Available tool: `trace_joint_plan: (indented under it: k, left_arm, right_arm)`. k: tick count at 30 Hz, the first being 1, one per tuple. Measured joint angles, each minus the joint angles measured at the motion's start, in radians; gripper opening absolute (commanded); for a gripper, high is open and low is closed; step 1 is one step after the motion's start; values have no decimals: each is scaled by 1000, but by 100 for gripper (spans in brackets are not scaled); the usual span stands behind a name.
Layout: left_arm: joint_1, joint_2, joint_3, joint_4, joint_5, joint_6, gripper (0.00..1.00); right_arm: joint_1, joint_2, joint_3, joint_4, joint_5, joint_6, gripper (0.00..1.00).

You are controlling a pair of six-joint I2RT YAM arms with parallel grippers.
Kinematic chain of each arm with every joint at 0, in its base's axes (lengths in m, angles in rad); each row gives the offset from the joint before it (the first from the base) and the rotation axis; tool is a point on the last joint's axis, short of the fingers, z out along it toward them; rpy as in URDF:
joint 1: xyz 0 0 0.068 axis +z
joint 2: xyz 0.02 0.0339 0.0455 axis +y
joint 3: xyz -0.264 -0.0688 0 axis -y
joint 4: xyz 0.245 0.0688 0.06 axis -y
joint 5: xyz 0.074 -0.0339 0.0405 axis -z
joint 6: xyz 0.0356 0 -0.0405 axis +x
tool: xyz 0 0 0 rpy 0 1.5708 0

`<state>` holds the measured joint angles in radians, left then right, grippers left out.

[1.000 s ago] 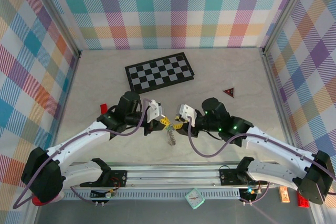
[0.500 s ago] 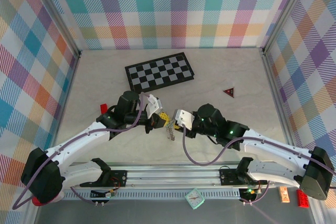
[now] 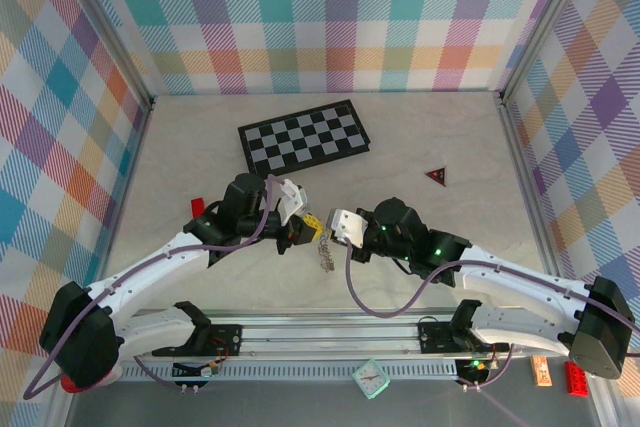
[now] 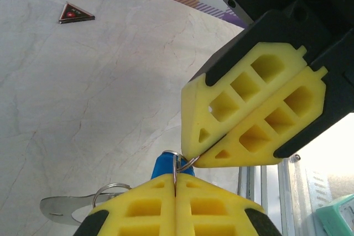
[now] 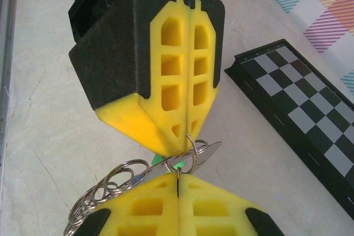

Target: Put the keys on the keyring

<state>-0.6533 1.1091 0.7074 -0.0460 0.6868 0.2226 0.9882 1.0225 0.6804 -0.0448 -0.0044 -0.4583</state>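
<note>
Your yellow fingers (image 4: pixel 210 205) meet tip to tip. The left gripper (image 4: pixel 175 186) and right gripper (image 5: pixel 178 181) are both clamped tight on the thin wire of the keyring (image 5: pixel 191 146), with the blue key (image 4: pixel 165 165) and green key (image 5: pixel 161 161) just behind. A second ago the right jaws stood open, apart from the left. The ring's silver keys (image 3: pixel 325 255) trail over the pale marbled table (image 3: pixel 430 127), with a chessboard (image 3: pixel 305 135) beyond and plaid walls (image 3: pixel 320 17) around.
</note>
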Motion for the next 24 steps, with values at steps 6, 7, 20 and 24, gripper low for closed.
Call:
trace_joint_plan:
  k: [6,7,20,24]
  left_arm:
    - [0,0,-1,19,-5,-21,0]
    - [0,0,-3,24,-7,-22,0]
    - [-2,-22,-31,60,-3,70,0]
    - [-2,-22,-45,58,5,113,0]
  right_arm:
    - [1,35,0,22,-45,13,0]
    - [0,39,0,26,-49,17,4]
    - [-124,-111,-27,-1,-220,132,30]
    - [-200,-128,-53,8,-267,208,28]
